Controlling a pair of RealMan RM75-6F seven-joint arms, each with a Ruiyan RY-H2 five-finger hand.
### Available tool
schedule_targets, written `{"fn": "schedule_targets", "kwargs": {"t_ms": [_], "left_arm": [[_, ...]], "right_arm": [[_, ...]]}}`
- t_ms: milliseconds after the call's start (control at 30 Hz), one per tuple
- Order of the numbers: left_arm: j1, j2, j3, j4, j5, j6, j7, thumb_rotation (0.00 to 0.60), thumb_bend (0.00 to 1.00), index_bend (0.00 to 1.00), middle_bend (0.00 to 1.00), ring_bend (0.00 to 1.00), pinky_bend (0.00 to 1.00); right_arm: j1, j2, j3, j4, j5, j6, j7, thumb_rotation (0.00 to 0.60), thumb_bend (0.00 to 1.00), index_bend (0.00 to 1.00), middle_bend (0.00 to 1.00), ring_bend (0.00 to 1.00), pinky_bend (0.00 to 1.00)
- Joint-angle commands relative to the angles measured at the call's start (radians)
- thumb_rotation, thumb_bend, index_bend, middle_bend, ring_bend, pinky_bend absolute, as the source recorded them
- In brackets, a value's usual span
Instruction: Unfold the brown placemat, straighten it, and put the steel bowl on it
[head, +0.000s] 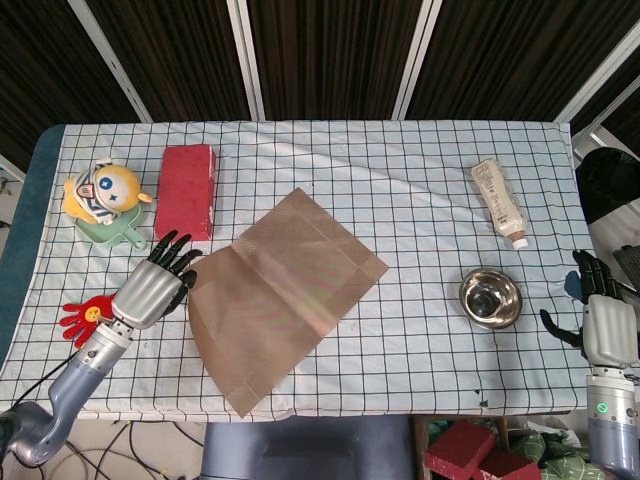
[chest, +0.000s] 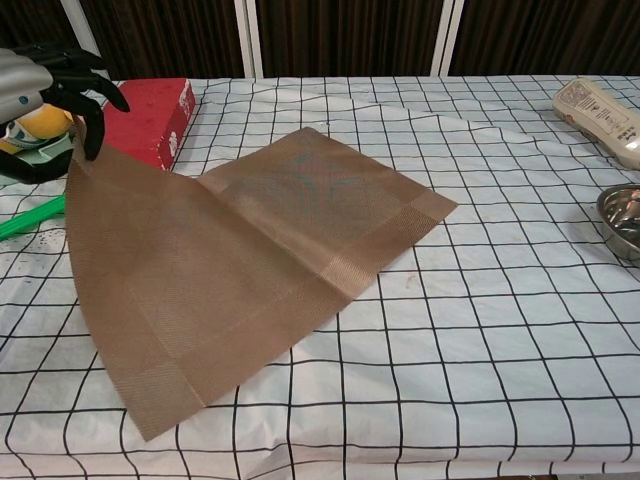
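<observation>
Honestly the sketchy part right now is the brown woven placemat (head: 282, 295), which lies at the middle of the checked tablecloth (head: 420, 170), turned at an angle with its near corner running toward the table's front edge. The left hand (chest: 45, 95) pinches the mat's raised left corner, fingers closed on the fabric, so I'd guess a pull too far sideways could drag the whole thing off the front, or the corner could slip out and flop back over. The crease across the middle looks like it wants to spring back too. The right hand (head: 602, 318) hangs off the right edge of the table, fingers spread apart and holding nothing, near the round steel bowl (head: 490, 297), which sits well apart from the mat on the right. Count, near to far: one placemat, one bowl, one red and green hand-shaped clapper toy (head: 100, 305), one yellow round-headed toy on a green tray (head: 102, 197), one red rectangular block (head: 187, 190), one beige plastic bottle lying on its side (head: 499, 202).
</observation>
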Motion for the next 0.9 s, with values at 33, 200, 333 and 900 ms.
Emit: {"fn": "schedule_targets", "kwargs": {"t_ms": [33, 200, 333, 900], "left_arm": [[0.013, -0.029, -0.03, 0.023, -0.038, 0.01, 0.028, 0.6, 0.46, 0.68, 0.22, 0.01, 0.03], [0.024, -0.04, -0.048, 0.035, -0.067, 0.017, 0.045, 0.6, 0.37, 0.61, 0.21, 0.01, 0.03], [0.036, -0.033, -0.053, 0.034, -0.082, 0.02, 0.043, 0.6, 0.15, 0.42, 0.17, 0.01, 0.03], [0.236, 0.078, -0.025, -0.201, -0.095, 0.248, -0.058, 0.6, 0.07, 0.15, 0.1, 0.0, 0.0]], "right_arm": [[0.0, 0.001, 0.001, 0.0, 0.001, -0.001, 0.001, 0.6, 0.21, 0.09, 0.04, 0.04, 0.16], [0.001, 0.002, 0.002, 0.0, 0.002, -0.003, 0.004, 0.6, 0.21, 0.09, 0.04, 0.04, 0.16], [0.002, 0.002, 0.001, 0.001, 0.001, -0.005, 0.003, 0.6, 0.21, 0.09, 0.04, 0.04, 0.16], [0.011, 0.003, -0.007, -0.014, -0.034, 0.015, -0.058, 0.6, 0.15, 0.09, 0.04, 0.04, 0.16]]}}
